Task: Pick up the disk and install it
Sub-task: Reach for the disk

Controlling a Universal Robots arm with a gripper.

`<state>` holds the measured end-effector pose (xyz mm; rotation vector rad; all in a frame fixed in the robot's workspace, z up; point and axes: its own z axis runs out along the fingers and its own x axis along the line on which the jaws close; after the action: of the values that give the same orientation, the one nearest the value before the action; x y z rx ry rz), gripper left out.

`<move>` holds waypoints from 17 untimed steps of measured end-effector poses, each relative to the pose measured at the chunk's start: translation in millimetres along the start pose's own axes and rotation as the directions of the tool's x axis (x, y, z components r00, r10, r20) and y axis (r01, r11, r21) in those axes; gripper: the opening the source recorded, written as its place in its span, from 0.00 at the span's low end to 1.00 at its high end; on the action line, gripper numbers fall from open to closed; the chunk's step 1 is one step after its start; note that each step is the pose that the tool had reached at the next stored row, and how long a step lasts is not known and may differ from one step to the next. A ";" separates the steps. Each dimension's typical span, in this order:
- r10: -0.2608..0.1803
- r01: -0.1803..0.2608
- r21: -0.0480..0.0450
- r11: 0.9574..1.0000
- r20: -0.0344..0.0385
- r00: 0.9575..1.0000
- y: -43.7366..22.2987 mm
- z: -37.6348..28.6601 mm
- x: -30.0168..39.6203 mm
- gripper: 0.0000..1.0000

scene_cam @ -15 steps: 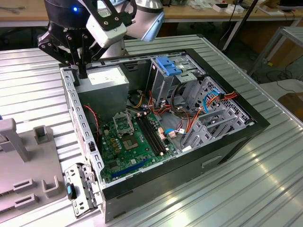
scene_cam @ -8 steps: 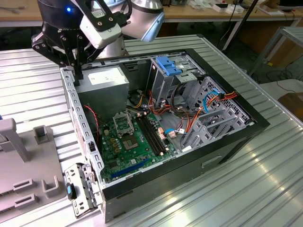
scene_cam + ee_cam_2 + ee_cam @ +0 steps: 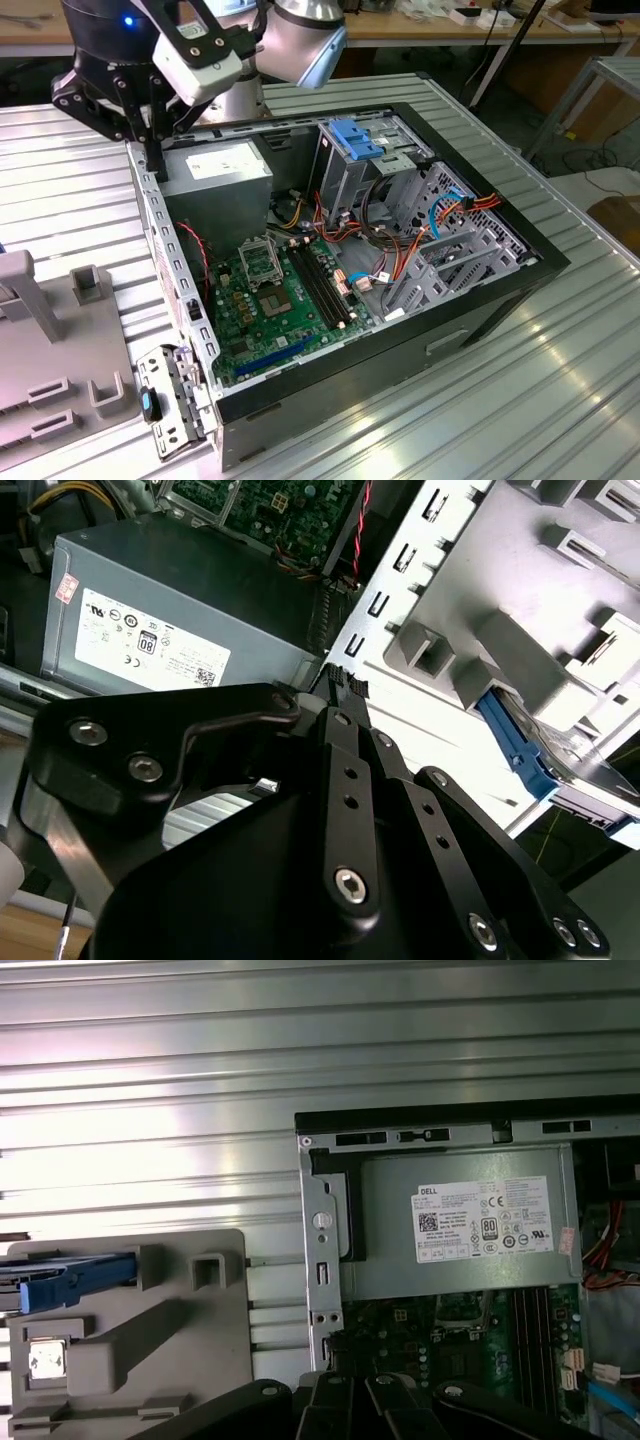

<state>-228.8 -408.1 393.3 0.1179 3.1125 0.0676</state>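
The disk (image 3: 68,1280) lies in a grey plastic holder (image 3: 150,1340) on the table beside the computer case; in the first wrist view its bright blue side rail sticks out at the holder's edge. In the second wrist view the disk (image 3: 575,775) shows as a blue rail with grey metal behind it. My gripper (image 3: 157,165) hangs over the back corner of the open case (image 3: 330,250) on the exterior view's left, just above the case wall next to the power-supply box (image 3: 215,165). It is apart from the disk and holds nothing that I can see. Its black linkage (image 3: 338,685) hides the area below it.
Inside the case are a green motherboard (image 3: 285,300), a metal drive cage with a blue plastic top (image 3: 360,140) at the back, and orange and blue cables (image 3: 440,215). The holder (image 3: 60,340) stands on the ribbed metal table (image 3: 520,390) at the exterior view's left.
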 end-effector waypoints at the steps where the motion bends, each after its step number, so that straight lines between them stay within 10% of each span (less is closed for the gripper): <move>1: 0.000 0.000 0.000 1.000 0.000 1.000 -0.2 0.0 1.1 0.11; 17: 0.000 0.000 0.000 1.000 0.000 1.000 -3.7 -0.7 19.7 0.11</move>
<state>-248.7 -410.4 393.3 0.1179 3.1125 0.0676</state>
